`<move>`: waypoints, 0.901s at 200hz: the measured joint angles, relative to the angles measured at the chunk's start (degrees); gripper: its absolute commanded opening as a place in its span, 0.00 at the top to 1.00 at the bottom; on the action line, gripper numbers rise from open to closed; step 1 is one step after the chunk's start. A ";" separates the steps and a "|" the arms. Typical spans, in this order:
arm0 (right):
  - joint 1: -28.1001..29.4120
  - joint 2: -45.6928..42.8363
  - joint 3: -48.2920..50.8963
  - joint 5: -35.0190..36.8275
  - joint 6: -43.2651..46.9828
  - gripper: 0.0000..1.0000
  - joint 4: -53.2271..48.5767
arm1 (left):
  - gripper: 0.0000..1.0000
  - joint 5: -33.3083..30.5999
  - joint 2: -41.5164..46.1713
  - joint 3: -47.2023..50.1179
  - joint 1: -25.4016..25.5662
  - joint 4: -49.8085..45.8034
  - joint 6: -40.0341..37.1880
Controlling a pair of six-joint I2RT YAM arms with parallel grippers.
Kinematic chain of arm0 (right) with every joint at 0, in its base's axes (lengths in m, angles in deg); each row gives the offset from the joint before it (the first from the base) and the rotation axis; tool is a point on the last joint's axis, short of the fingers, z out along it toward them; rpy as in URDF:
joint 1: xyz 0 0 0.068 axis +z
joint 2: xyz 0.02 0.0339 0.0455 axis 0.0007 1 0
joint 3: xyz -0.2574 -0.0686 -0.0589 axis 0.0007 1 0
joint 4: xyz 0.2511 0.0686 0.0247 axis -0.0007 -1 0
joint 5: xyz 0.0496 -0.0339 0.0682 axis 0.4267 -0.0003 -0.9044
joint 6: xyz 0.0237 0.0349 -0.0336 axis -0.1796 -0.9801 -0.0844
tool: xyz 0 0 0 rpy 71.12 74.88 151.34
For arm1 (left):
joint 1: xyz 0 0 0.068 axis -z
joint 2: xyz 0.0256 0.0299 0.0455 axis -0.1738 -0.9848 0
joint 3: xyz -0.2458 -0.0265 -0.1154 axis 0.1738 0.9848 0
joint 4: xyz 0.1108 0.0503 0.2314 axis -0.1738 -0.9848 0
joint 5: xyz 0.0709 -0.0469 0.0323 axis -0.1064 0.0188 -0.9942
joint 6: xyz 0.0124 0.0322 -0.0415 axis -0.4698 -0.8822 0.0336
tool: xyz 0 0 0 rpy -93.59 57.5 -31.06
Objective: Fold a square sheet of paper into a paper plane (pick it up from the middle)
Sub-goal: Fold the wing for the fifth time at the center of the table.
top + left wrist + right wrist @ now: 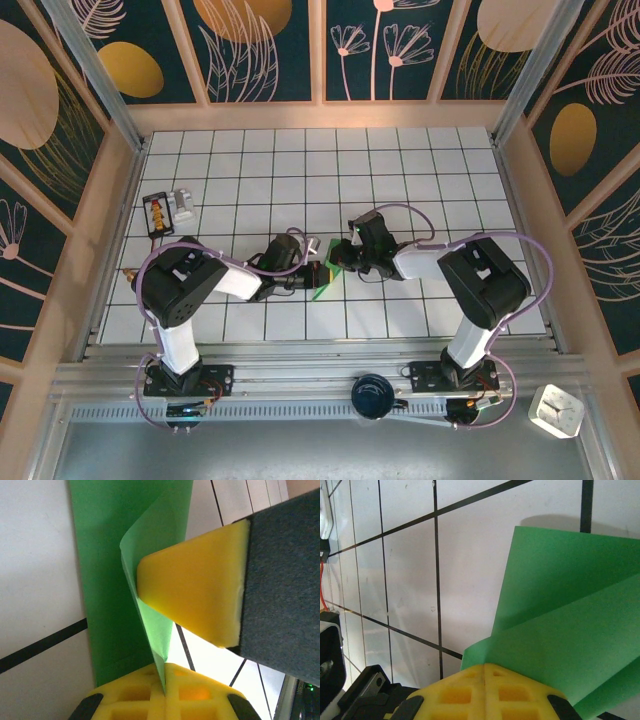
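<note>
- Tiled table: white squares with dark grid lines, walled on three sides; all work sits at its near middle.
- Left arm and right arm: both reach inward and meet nose to nose at the centre line.
- Square sheet of paper: plain green, partly folded, lying between the two gripper tips. From overhead, what shows is a narrow strip whose long axis runs near to far, slightly slanted. The left wrist view shows a darker layer flat on the table and a paler flap standing up out of it in a curve. The right wrist view shows two overlapping layers fanning away up and right.
- Left gripper: jaws fully closed, with the pale flap's edge pinched in the seam between the yellow pads; overhead it sits just left of the strip.
- Right gripper: jaws closed, the green corner running into the seam; overhead it sits just right of the strip. A yellow wedge pressing the flap in the left wrist view is probably one of its fingers.
- Governing relation: the sheet lies directly between the grippers, its long axis across their line of approach, neither arm nearer (any crease will likely need both to move together).
- Small black part and white block: far left, well apart from the paper.
</note>
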 measured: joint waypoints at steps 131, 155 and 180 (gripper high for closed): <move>-1.22 -2.84 1.79 -1.03 3.48 0.90 1.79 | 1.00 2.60 -1.68 -2.91 -0.24 -2.75 0.11; -1.22 -2.99 1.79 -1.53 4.00 0.90 2.82 | 1.00 2.84 -1.77 -3.19 -0.33 -3.26 -0.09; -1.27 -2.67 1.62 -1.25 5.09 0.90 2.56 | 1.00 2.86 -1.77 -3.26 -0.33 -3.45 -0.09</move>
